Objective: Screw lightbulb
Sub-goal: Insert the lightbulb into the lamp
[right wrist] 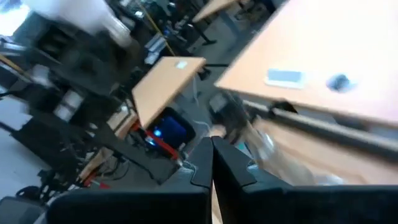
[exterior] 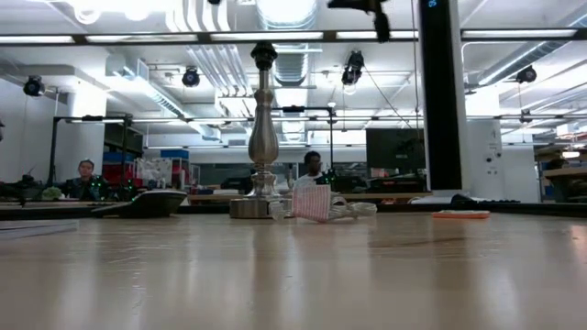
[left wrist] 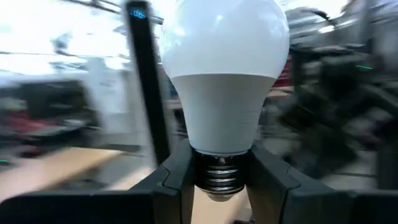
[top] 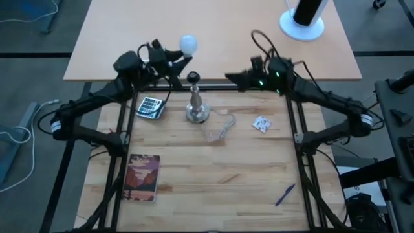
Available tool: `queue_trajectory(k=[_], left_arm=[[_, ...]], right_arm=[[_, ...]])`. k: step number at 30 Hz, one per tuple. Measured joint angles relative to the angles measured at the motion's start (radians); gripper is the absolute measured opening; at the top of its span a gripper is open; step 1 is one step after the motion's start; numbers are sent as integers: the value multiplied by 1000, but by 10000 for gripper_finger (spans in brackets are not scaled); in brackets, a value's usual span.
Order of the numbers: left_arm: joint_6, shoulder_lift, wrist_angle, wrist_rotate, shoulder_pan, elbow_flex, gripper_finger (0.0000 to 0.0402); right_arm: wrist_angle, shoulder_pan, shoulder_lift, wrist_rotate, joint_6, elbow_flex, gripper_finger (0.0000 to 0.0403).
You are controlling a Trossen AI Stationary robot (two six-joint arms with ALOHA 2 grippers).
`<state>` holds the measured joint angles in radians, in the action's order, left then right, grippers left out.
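**Overhead, the left gripper is holding the lightbulb above the table's far edge**

Nearest the viewer, a purple pen (top: 284,194) is lying at about five o'clock on the wooden table (top: 213,188), and a picture book (top: 143,177) is sitting at about seven o'clock. Farther in, toward the centre, a crumpled clear wrapper (top: 221,127) is resting just beside a silver lamp stand (top: 196,107), which is standing upright with its black socket on top. A calculator (top: 150,107) is lying at about ten o'clock of the stand, and a small white packet (top: 262,123) at about three o'clock. Farther still, the left gripper (top: 176,63) is clenching the lightbulb (top: 187,44) by its grey screw base, fingers (left wrist: 171,180) pressing on both sides, at about eleven o'clock of the stand. At about one o'clock, the right gripper (top: 230,76) is hanging in the air with its fingers (right wrist: 202,168) pressed together, grasping nothing.
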<state>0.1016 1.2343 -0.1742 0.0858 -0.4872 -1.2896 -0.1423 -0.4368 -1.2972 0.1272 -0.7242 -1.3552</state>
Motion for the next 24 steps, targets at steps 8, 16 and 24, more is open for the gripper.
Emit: queue_trajectory(k=[8,16,24], left_arm=[[-164,77,-163,413,-117,39,98],[-399,104,-477,373,-171,175,98],[-410,98,-475,367,-177,221,98]], right_arm=[[-5,-82,-217,203,39,-261,0],[-18,-154,-290,320,180,-377,0],[-74,-192,-291,375,416,-438,0]])
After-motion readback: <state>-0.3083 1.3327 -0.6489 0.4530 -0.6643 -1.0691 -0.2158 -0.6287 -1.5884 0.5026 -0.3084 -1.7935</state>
